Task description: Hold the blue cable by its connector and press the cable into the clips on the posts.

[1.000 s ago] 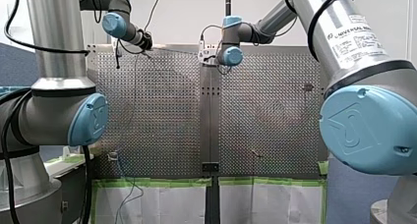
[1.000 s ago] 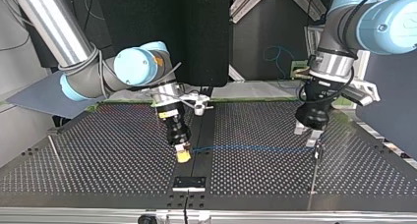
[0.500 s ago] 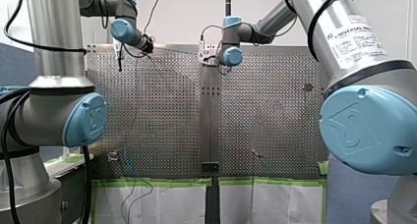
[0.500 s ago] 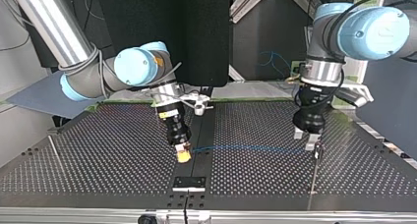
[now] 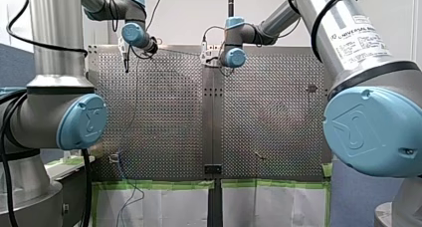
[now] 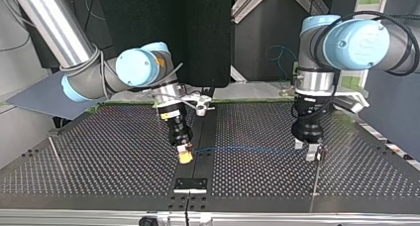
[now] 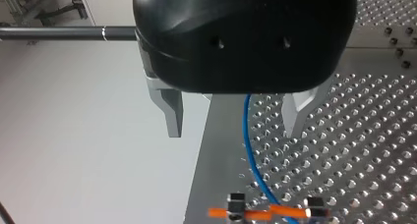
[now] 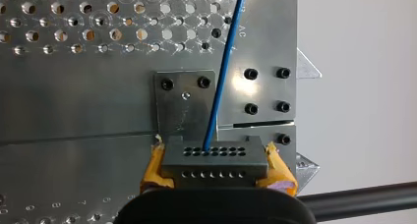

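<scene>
The blue cable is running straight over the table, its connector clamped between my right gripper's yellow pads. At three o'clock from it in the top view, my left gripper is hanging spread wide, fingers straddling the cable.

Desk shiny perforated metal. Blue cable smooth, plastic-looking. Connector matt grey. My left pincer: glossy black shell, bare metal fingers. My right pincer: yellow pads, frayed edges.
</scene>
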### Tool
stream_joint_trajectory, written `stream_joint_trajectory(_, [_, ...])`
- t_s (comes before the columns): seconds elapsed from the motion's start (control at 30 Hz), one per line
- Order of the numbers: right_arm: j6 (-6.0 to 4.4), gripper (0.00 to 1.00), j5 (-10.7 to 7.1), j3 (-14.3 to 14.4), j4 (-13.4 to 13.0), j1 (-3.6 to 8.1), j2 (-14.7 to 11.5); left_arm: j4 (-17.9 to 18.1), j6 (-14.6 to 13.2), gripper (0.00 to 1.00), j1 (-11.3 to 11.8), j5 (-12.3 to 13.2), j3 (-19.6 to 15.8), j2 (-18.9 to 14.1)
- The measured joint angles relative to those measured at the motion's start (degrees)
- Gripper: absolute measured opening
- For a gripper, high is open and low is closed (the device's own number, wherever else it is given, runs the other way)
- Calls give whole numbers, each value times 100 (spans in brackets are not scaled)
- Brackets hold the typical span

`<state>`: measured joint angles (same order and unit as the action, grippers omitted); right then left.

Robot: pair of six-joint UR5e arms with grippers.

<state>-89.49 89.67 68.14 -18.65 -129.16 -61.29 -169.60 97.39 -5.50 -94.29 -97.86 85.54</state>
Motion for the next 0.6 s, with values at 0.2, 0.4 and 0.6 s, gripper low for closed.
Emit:
stream_joint_trajectory(0.2, [-4,0,-1,2,-3,1,4,-17,-88,100,-169,-311,73,245])
stream_joint_trajectory(0.4, [-4,0,-2,4,-3,5,10,73,-236,100,-302,-638,147,424])
stream_joint_trajectory(0.6, [0,0,-4,15,-3,8,20,163,-283,100,-414,-886,263,448])
